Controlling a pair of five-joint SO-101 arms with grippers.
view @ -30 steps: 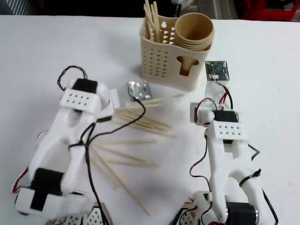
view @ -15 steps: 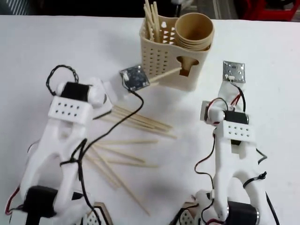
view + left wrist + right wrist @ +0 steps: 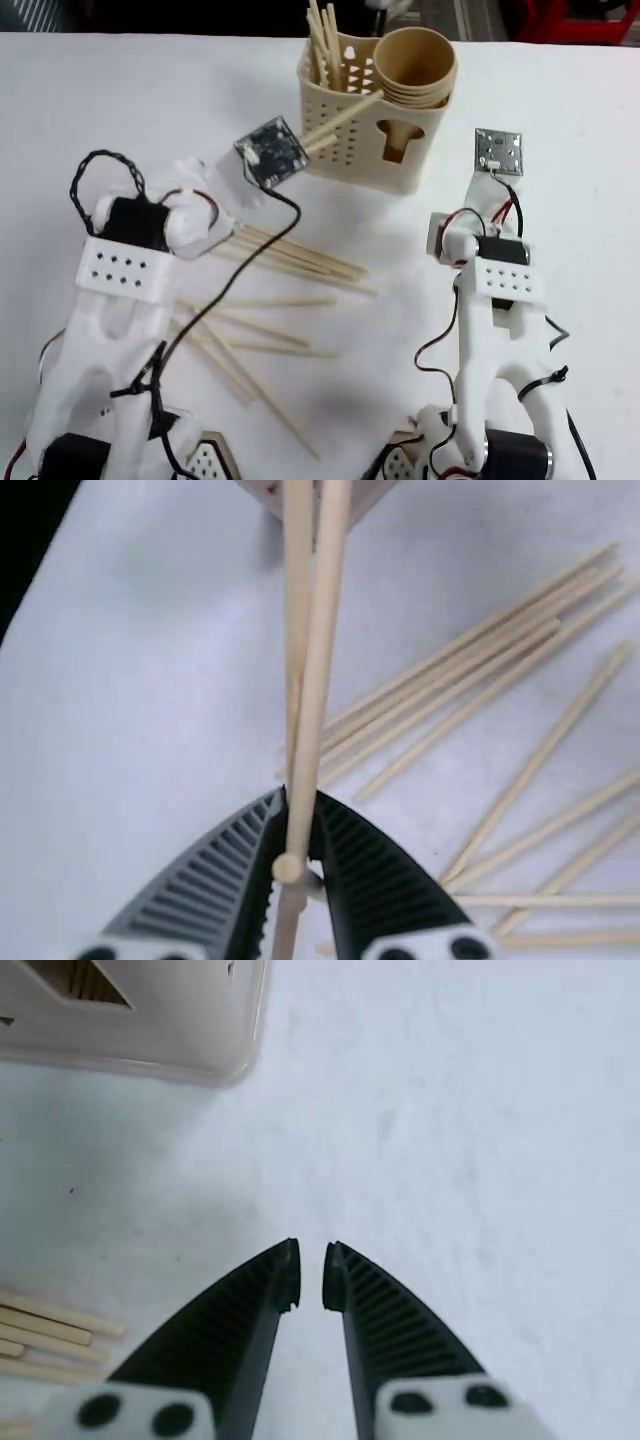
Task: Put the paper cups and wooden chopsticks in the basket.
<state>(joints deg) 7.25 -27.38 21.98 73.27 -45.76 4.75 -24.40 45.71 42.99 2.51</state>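
Note:
A cream perforated basket [image 3: 345,135] stands at the back of the table, with stacked paper cups [image 3: 415,60] and several upright chopsticks [image 3: 325,40] inside. My left gripper [image 3: 297,825] is shut on two wooden chopsticks [image 3: 315,630]. In the high view these held chopsticks [image 3: 340,118] are raised and slant up against the basket's front rim. Several loose chopsticks [image 3: 295,262] lie scattered on the table below my left arm [image 3: 125,265]. My right gripper [image 3: 310,1278] hovers over bare table near the basket's corner [image 3: 200,1050], its fingers nearly together and holding nothing.
The right arm [image 3: 498,285] stands right of the chopstick pile, in front of the basket. More loose chopsticks [image 3: 250,345] fan toward the table's front. White tabletop spreads around the basket on both sides.
My left gripper has lifted two chopsticks off the pile and carried them up and back until their tips meet the basket rim. The right arm shifted slightly right, then kept still.

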